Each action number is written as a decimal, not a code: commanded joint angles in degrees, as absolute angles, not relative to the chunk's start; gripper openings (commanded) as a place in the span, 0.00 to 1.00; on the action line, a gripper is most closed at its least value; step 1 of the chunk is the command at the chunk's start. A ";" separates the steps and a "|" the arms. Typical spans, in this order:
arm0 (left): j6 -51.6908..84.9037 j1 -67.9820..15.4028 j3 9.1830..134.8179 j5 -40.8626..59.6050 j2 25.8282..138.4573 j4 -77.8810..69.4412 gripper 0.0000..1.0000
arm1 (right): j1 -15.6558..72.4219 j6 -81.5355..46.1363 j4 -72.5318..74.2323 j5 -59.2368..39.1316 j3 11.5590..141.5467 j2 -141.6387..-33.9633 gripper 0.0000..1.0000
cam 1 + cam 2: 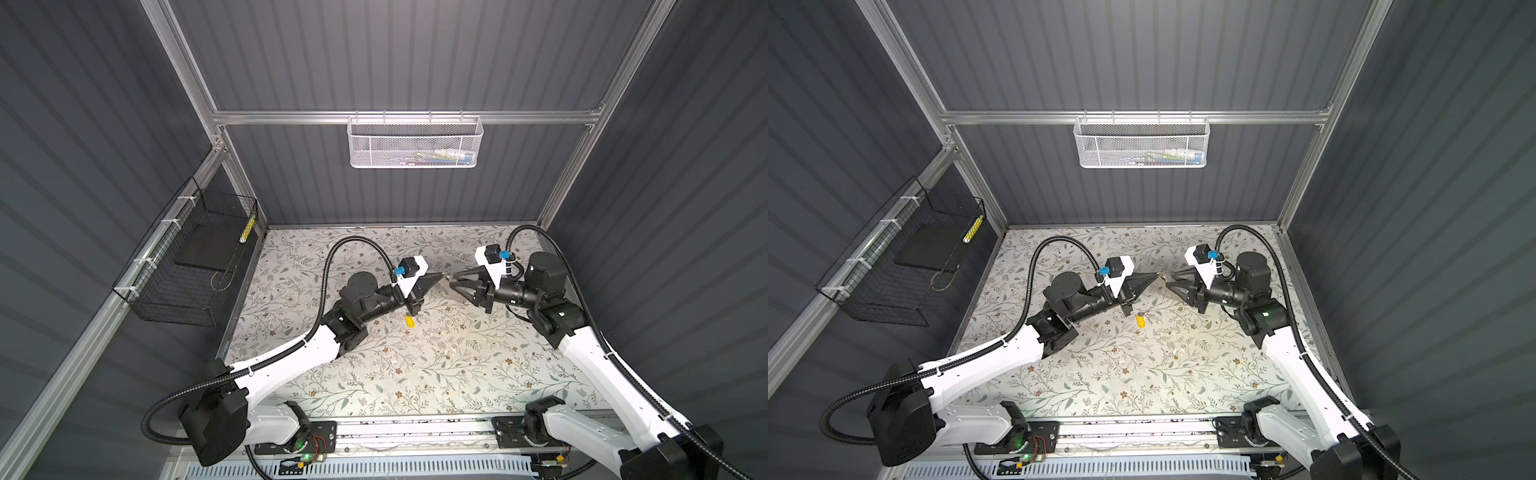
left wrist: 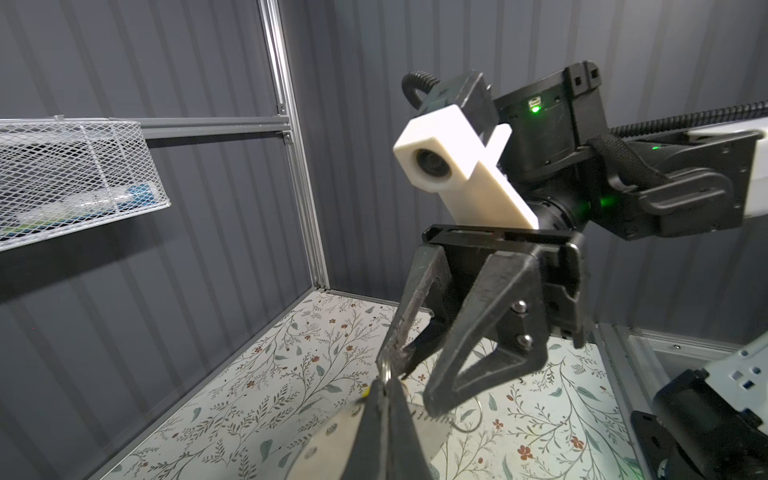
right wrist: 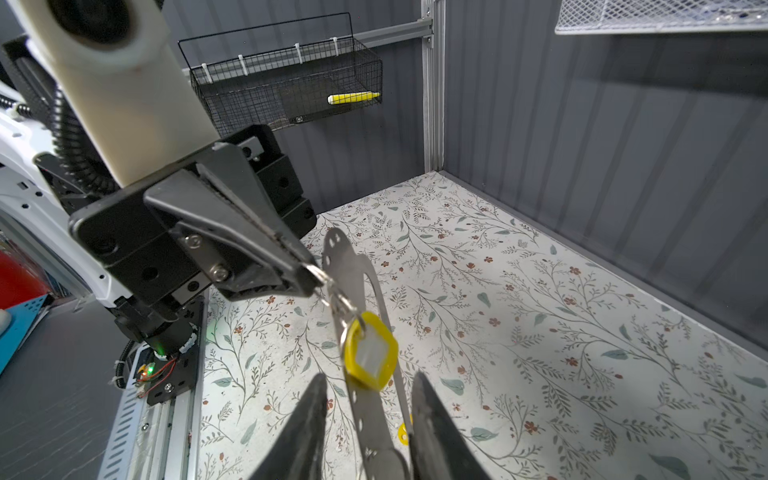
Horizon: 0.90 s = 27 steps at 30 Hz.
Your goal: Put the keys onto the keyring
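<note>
The right tool [image 3: 369,376], part open, straddles the keyring [image 3: 347,257] aloft, rim exposed. The left tool [image 3: 309,272], closed, pinches one key [image 3: 370,353] by its silvery ring [image 3: 328,282] against it (threading, I'd guess). The spare key [image 1: 410,322] lies on the worktop [image 1: 415,374], seven o'clock from them.

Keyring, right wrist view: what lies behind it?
Through its opening: floral table and a sliver of a yellow key tag lying there, the rest hidden by the keyring rim.
</note>
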<state>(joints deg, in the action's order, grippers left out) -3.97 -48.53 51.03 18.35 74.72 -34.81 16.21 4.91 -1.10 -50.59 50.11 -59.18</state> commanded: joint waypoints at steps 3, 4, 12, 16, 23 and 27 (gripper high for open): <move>-3.34 -48.00 51.70 21.30 73.63 -36.26 0.00 | 16.17 4.41 0.00 -50.54 52.38 -59.94 0.28; -3.42 -47.93 51.83 21.65 73.65 -36.13 0.00 | 16.17 4.45 0.00 -50.24 52.34 -59.94 0.28; -3.45 -47.86 52.43 22.65 74.00 -35.63 0.00 | 16.05 4.71 -0.24 -49.95 53.08 -60.13 0.22; -3.39 -47.77 52.73 22.80 74.33 -35.51 0.00 | 16.16 5.95 -0.68 -53.48 53.01 -60.12 0.19; -2.70 -47.24 52.73 22.49 74.75 -36.03 0.00 | 16.26 7.72 -2.90 -55.99 52.60 -59.86 0.21; -2.16 -47.06 53.09 23.28 75.27 -36.43 0.00 | 16.30 8.23 -3.57 -56.63 52.78 -59.59 0.19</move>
<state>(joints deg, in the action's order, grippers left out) -3.49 -47.51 51.05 22.04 74.78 -34.76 16.21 7.14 -2.22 -54.74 51.57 -60.10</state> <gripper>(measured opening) 0.042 0.195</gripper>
